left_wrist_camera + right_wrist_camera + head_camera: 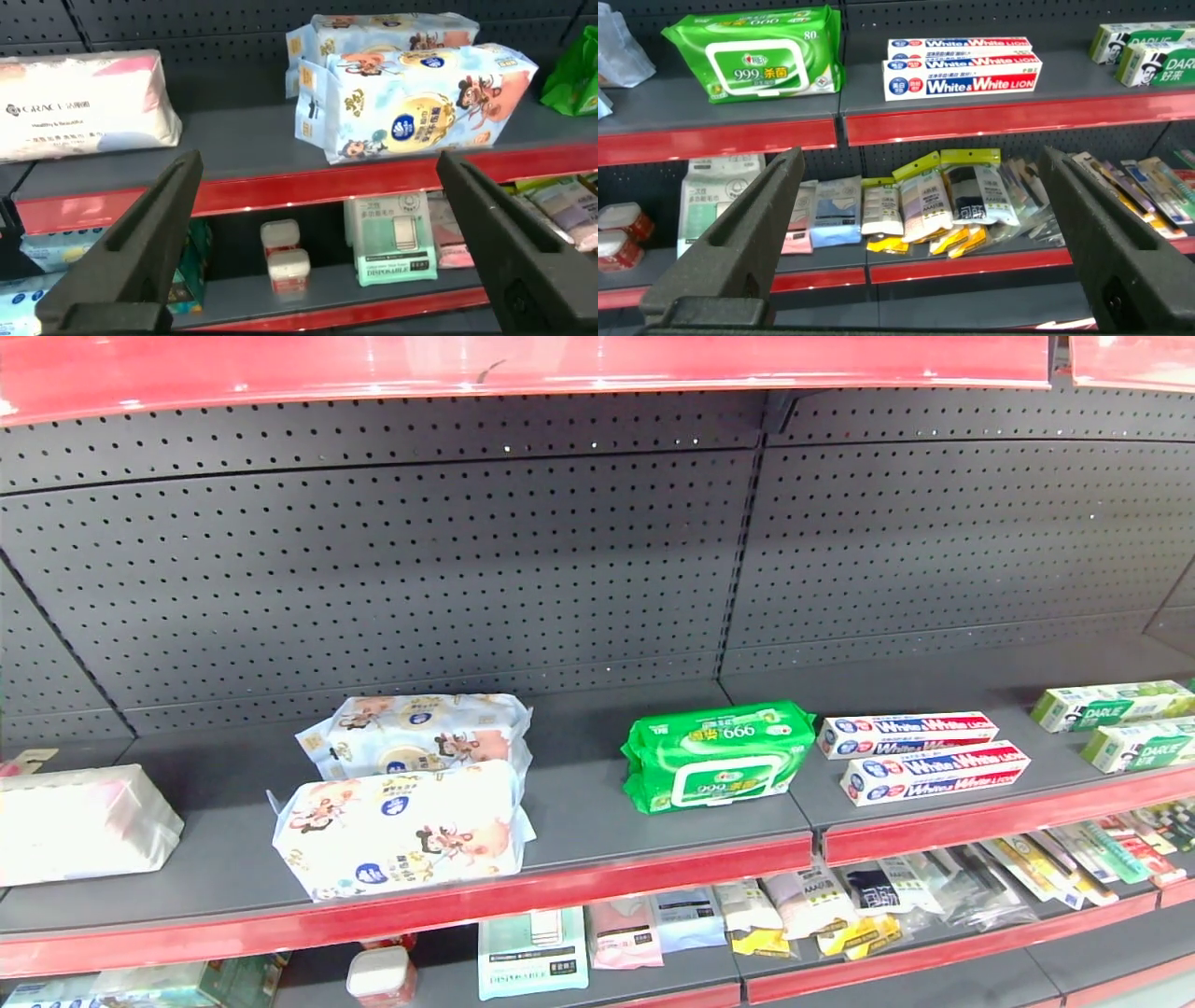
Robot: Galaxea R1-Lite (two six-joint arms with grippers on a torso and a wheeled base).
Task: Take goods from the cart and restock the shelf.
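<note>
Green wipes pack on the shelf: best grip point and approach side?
Probably grip the green wipes pack across its short width, front and back faces, coming from the front and above. It stands on its long edge, lid facing the front, and its right end sits close to the rear toothpaste box, leaving little finger room there.

Bare strip of dark grey metal shelf between two white cartoon-printed soft packs and green plastic wipes pack. Second gap beside pale pink-and-white tissue pack at left. Blocked rightward by white cardboard toothpaste boxes just beside it.
</note>
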